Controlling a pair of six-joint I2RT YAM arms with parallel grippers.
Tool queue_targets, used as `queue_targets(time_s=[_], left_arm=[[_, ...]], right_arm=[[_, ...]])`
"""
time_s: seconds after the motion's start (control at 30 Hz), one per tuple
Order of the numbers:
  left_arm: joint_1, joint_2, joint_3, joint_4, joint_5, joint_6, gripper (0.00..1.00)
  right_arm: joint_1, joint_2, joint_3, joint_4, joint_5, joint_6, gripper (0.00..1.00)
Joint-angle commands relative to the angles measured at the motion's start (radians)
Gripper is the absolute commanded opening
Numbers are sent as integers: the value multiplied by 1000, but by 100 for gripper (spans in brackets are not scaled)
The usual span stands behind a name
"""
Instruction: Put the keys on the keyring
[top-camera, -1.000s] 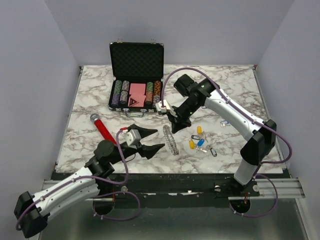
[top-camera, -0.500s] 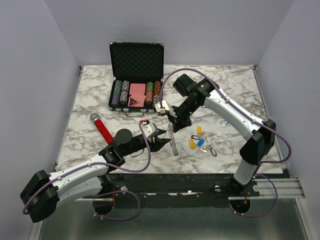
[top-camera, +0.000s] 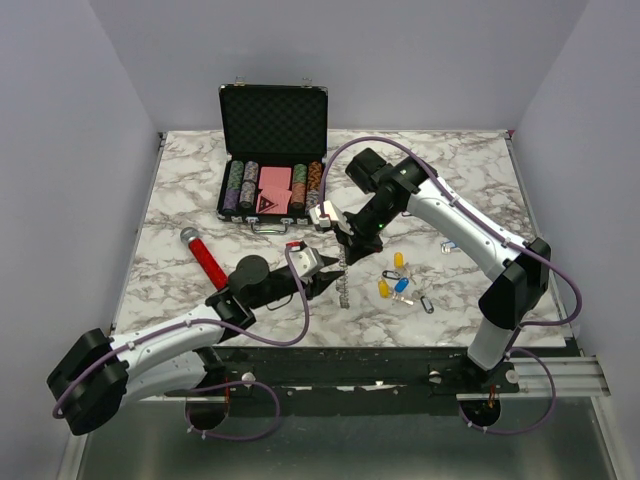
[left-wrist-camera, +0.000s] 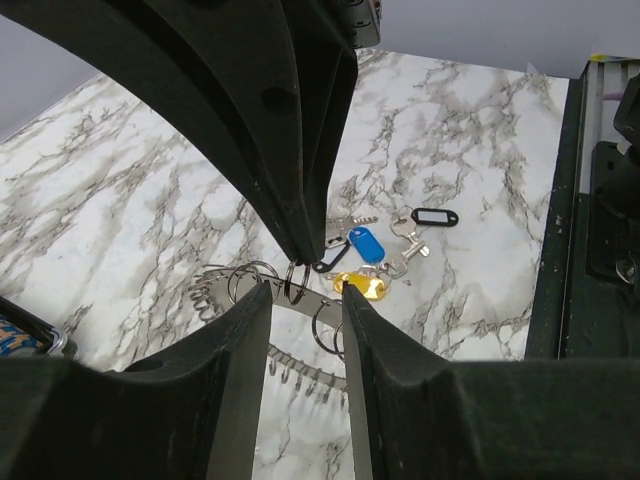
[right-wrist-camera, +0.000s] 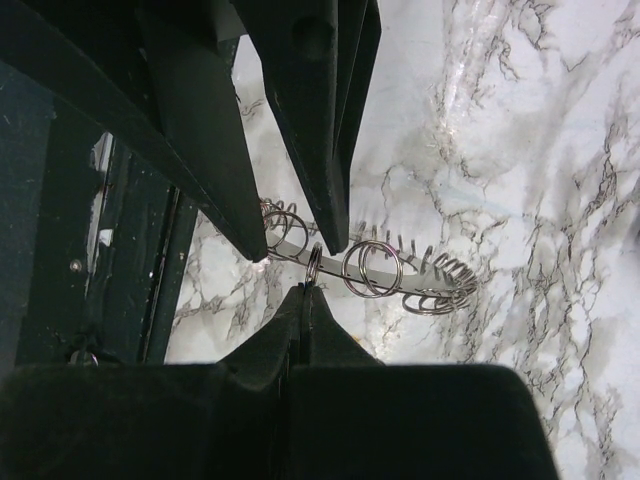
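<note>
My right gripper (right-wrist-camera: 310, 287) was clamped on the keyring (right-wrist-camera: 372, 268), holding it up in the air, probably for access; my left gripper (left-wrist-camera: 307, 305) straddled it, jaws open; the keys (left-wrist-camera: 367, 244) lay on the table.

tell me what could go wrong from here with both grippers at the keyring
The right gripper pinches just one thin loop of the keyring, so it could slip out. The left gripper, jaws apart, straddles the keyring right beside that pinch and might knock it loose. The keys lie loose nearby, and neither gripper looks free for them.
</note>
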Motion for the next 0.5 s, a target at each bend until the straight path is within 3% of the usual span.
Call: queue_targets(time_s=[0.0, 0.47], left_arm=[[4, 20, 38, 18, 20, 52, 40], [3, 52, 59, -1, 16, 85, 31]], right_arm=[[9, 7, 14, -85, -34, -11, 1], [9, 11, 23, -85, -50, -11, 1]])
